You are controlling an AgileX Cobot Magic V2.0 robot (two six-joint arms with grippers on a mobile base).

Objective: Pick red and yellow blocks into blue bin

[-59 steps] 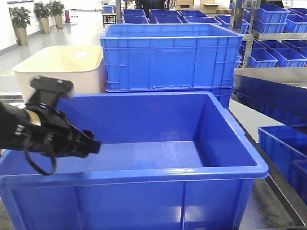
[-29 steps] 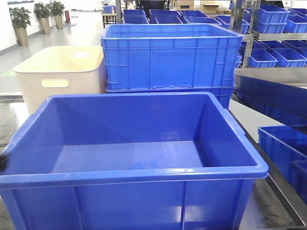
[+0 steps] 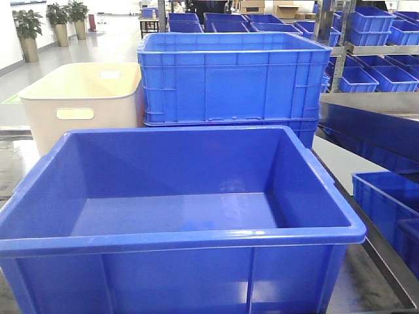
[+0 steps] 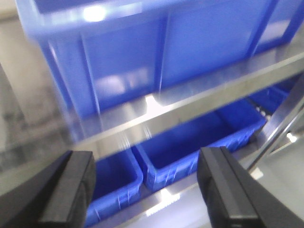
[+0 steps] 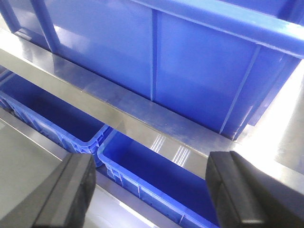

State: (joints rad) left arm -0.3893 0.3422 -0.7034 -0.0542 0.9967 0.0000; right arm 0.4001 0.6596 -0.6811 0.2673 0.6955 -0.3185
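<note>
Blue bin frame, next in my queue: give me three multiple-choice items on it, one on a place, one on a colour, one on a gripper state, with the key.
1. What stands behind and to the left of the blue bin in the front view?
A. a beige tub
B. a red bucket
C. a cardboard box

2. What colour is the tall ribbed crate directly behind the bin?
A. green
B. blue
C. grey

3. How does the left gripper stand in its wrist view?
A. shut on a yellow block
B. shut on nothing
C. open, holding nothing

Key: 1 A, the beige tub with a handle slot sits at the bin's far left corner. 2 B, its walls are the same blue as the bin. 3 C, the two dark fingers stand wide apart with only shelf and lower bins between them.
</note>
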